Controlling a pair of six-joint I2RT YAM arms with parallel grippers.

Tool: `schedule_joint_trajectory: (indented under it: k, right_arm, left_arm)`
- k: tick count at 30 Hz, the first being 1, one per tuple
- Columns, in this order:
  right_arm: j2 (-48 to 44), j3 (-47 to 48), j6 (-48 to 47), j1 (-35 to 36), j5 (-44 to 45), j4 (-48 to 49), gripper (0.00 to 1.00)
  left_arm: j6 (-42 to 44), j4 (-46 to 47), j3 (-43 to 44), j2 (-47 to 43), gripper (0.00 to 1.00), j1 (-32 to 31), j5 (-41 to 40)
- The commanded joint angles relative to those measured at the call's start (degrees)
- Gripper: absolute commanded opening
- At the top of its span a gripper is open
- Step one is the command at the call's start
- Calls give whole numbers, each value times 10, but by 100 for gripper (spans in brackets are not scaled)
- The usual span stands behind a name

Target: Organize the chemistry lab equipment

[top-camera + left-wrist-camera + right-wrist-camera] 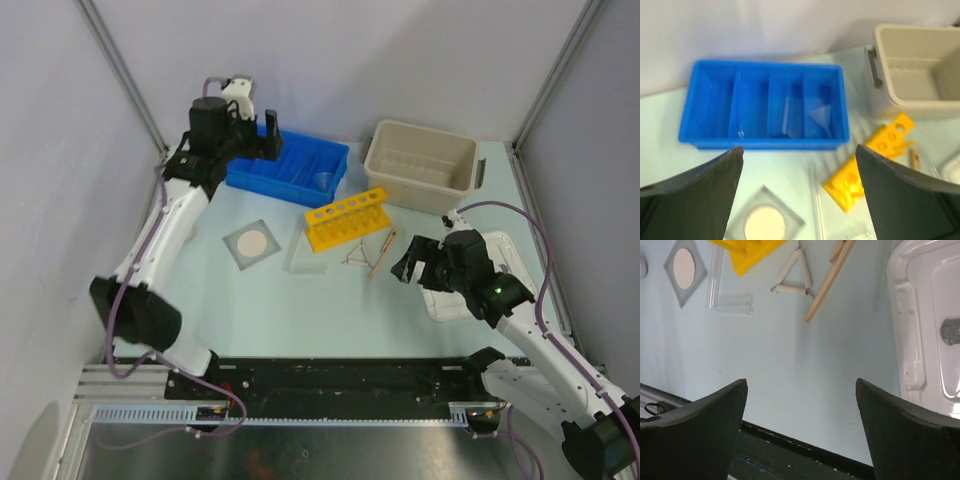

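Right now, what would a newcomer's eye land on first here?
The blue divided bin at the far left, with a clear funnel in its right-hand compartment and the left gripper open at its left end. Then the yellow test-tube rack lying mid-table, with the beige tub behind it to the right.

Worktop: pale green, flat surface.

Far edge, left of centre: blue divided bin, set at a slant.

Far right corner: beige tub, upright.

Centre: yellow test-tube rack, just in front of the gap between bin and tub. Clear tubes lie against its near left side.

Left of centre: square gauze, lying flat, apart from the rack.

Right of centre: wire triangle, with the wooden clamp stick touching its right side.

Right edge: white lid, lying flat.
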Motion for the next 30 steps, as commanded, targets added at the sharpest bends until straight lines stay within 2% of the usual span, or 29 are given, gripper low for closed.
schedule_joint_trajectory:
  k: [1,7,12,17,24,27,30]
  right_arm:
    - [-8,24,11,-2,-22,13,94]
    - [3,24,28,-2,-12,-6,94]
    - [14,24,47,-6,2,-1,92]
    - [51,24,58,-18,6,56,90]
    - [147,24,34,-92,35,100,78]
    - [178,24,14,-128,-15,119,69]
    - [178,32,1,-156,-43,120,64]
  left_arm:
    - [-81,1,-101,-103,100,3,52]
    - [-93,2,-290,-216,99,14,178]
    - [-107,8,-405,-299,98,13,174]
    - [-119,28,-486,-356,96,9,146]
    - [-133,35,-522,-391,94,-4,125]
    - [-135,36,-524,-404,93,-11,133]
    - [-133,38,-522,-411,93,-18,137]
